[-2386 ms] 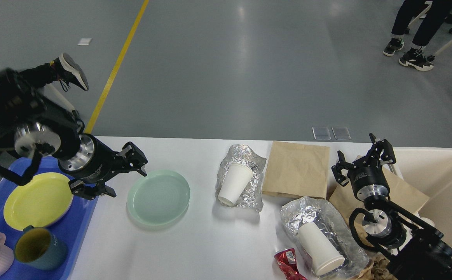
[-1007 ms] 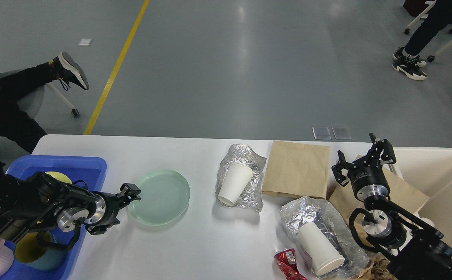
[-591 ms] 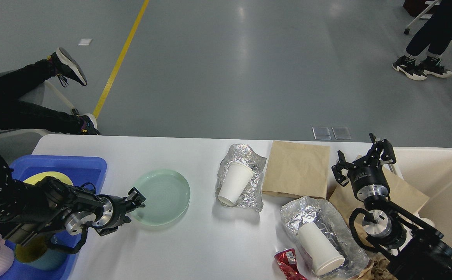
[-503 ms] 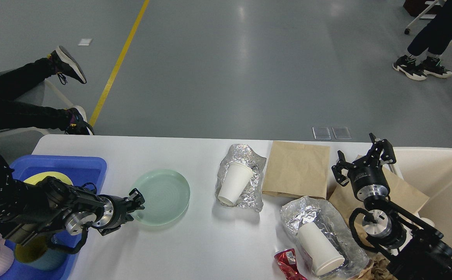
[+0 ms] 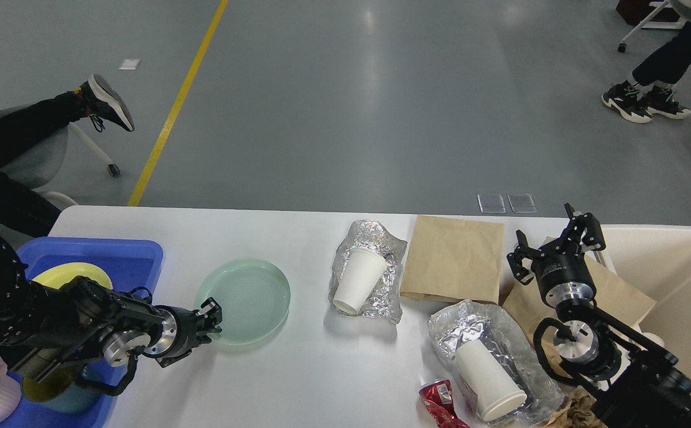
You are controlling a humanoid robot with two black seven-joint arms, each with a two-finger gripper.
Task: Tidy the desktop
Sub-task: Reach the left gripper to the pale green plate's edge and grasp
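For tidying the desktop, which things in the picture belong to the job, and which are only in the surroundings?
Job:
desktop
green plate, left gripper at its rim
two paper cups on foil
paper bag
crushed red can
blue tray
cream bin

Surroundings:
yellow floor line
people's shoes

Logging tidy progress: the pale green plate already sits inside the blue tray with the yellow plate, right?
Not quite. The head view shows the pale green plate still on the desktop, right of the blue tray. The yellow plate is in the tray.

Lab hall – grey floor, yellow line
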